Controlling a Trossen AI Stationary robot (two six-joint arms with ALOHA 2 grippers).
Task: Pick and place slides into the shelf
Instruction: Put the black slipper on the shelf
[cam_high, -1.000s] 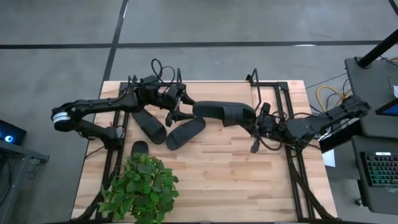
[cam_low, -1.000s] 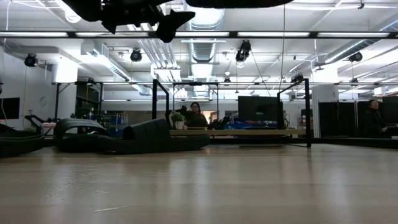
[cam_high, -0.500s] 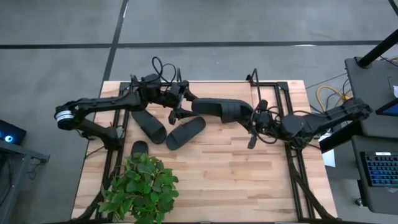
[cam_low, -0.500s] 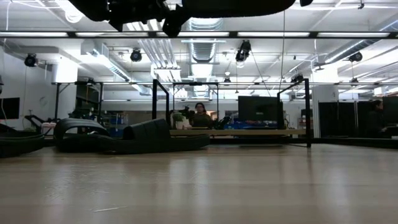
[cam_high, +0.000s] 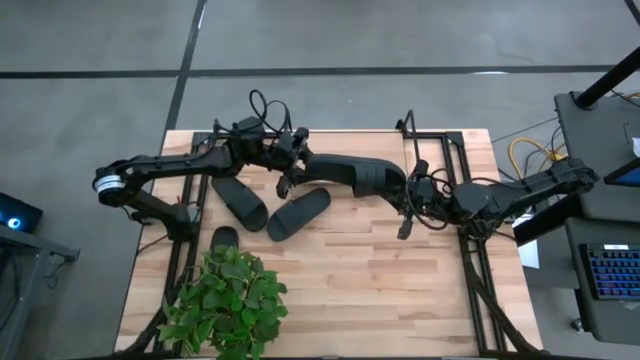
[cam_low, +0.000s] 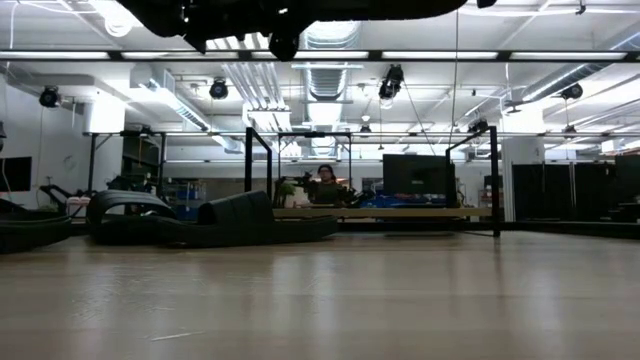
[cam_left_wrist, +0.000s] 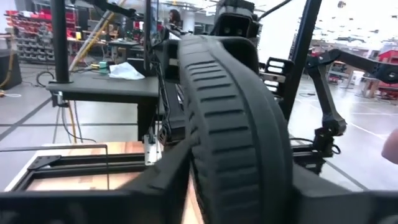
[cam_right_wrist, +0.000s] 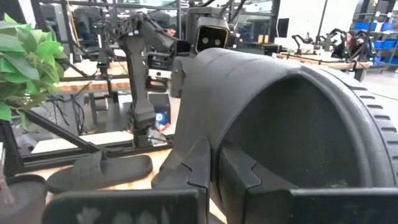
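Slide (cam_high: 355, 175) held in the air between both grippers, above the far middle of the table (cam_high: 380, 280).

The slide is plain black with a wide ribbed strap and an oval sole. The right gripper (cam_high: 408, 196) is clamped on its right end; the left gripper (cam_high: 292, 165) is at its left end, jaws half-narrowed around it, though contact cannot be told. Four slides show: this one, two more slides (cam_high: 268, 208) lying side by side on the table at left, and another partly hidden by a green plant (cam_high: 228, 300).
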